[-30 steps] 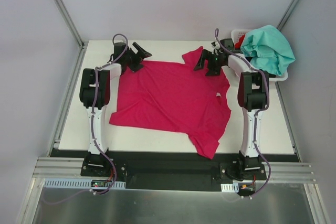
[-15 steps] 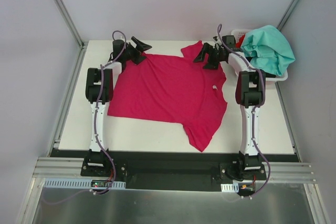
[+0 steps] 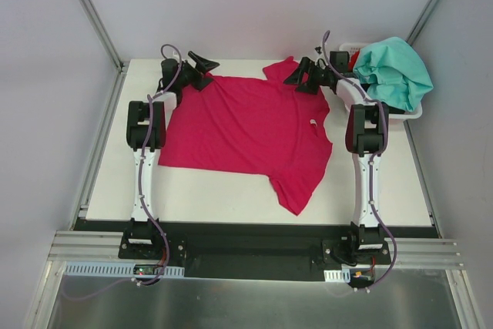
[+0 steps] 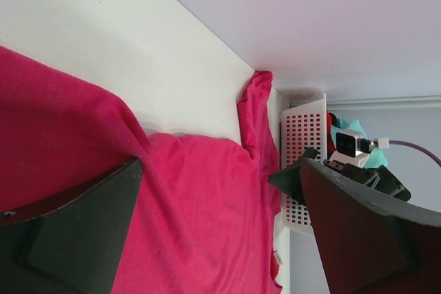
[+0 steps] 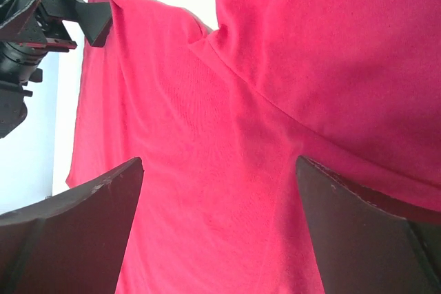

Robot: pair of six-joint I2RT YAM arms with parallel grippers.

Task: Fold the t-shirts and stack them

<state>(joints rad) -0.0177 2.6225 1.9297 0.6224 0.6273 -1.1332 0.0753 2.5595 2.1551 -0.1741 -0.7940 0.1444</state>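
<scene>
Pink tee [image 3: 246, 132] spread flat at centre, both grippers' jaws wide apart, nothing held.
L gripper [image 3: 205, 71] at 11 o'clock, R gripper [image 3: 301, 78] at 1, over tee's far edge. Risk: a pinch catches the bunched far sleeve [image 3: 281, 71] at 12, so the fold skews. Count: 1 pink tee; 1 teal tee [image 3: 393, 67] + 1 red tee [image 3: 353, 58] in 1 basket [image 3: 412, 113] at 2.

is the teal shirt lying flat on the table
No, the teal shirt sits bunched on top of the white basket, off to the right.

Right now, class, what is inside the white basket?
A teal t-shirt heaped in the white basket, spilling over its rim, and some red cloth beside it. Anything underneath is covered.
</scene>
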